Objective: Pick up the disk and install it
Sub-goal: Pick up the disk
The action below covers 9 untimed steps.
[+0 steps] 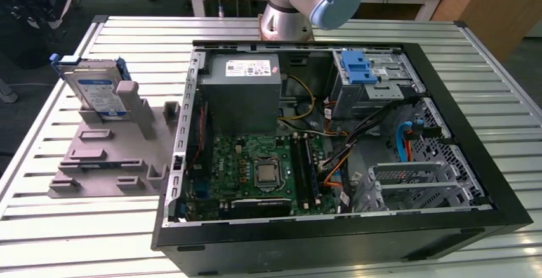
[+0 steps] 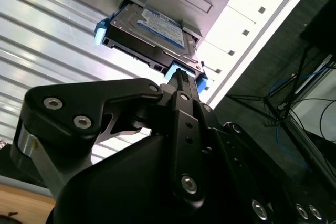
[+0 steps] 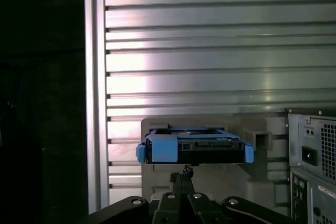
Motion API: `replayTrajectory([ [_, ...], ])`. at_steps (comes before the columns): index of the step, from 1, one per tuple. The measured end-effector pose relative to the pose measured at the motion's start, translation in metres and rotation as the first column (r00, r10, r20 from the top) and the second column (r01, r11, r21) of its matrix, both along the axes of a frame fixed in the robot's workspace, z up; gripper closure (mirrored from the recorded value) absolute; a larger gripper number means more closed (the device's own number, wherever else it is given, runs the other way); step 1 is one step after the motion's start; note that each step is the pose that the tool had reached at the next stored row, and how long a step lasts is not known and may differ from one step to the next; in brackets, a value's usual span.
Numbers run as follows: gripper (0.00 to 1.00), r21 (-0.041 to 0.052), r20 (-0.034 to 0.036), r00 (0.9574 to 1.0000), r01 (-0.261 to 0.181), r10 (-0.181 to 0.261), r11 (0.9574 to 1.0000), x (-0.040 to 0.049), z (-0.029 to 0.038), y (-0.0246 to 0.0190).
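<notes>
The disk (image 1: 93,91) is a silver drive with a white-and-blue label in a blue carrier. It stands on edge in a grey holder (image 1: 110,157) on the slatted table, at the exterior view's left. Both wrist views look onto the disk's (image 3: 194,149) carrier edge, seated in that holder. My gripper (image 3: 185,171) points at the disk (image 2: 152,30) and stays apart from it. Its black fingers (image 2: 181,77) are shut together with nothing between them.
An open computer case (image 1: 182,164) lies on the table to the exterior view's right of the holder. It holds a grey power supply (image 1: 245,94), a motherboard (image 1: 254,170) and a drive cage with a blue latch (image 1: 364,68). The case's rear panel (image 3: 312,156) stands beside the holder.
</notes>
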<state>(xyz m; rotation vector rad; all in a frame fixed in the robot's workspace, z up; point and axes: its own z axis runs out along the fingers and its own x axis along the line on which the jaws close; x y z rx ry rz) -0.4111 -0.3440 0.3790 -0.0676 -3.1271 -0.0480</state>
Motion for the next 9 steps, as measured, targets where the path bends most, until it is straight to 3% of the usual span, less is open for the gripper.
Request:
replayTrajectory([
  [9,0.89,0.0000,0.0001,0.9998,-0.022,0.022,0.9998,0.0000,0.0000,0.0001],
])
